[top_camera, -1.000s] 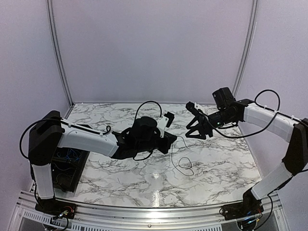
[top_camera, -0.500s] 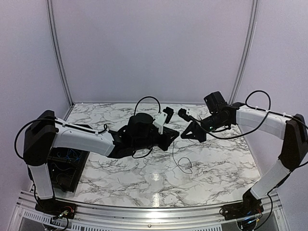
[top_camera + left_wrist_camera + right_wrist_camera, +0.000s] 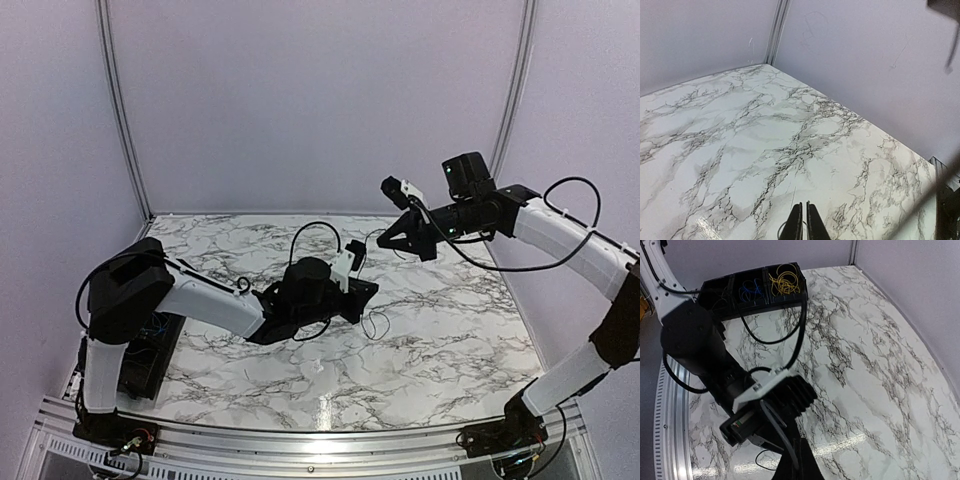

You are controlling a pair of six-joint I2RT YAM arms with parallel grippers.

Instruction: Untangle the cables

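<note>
No words, numbers or signs can be read on the robot arms (image 3: 560, 235), the table (image 3: 440, 340) under them, or the black tray (image 3: 760, 307).

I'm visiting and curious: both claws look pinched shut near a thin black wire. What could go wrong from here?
The thin black wire is hair-fine, so the shut left gripper or right gripper may have missed it or let it slip. The two grippers sit close together and could bump. Pulling apart might tighten the loop rather than free it.
</note>
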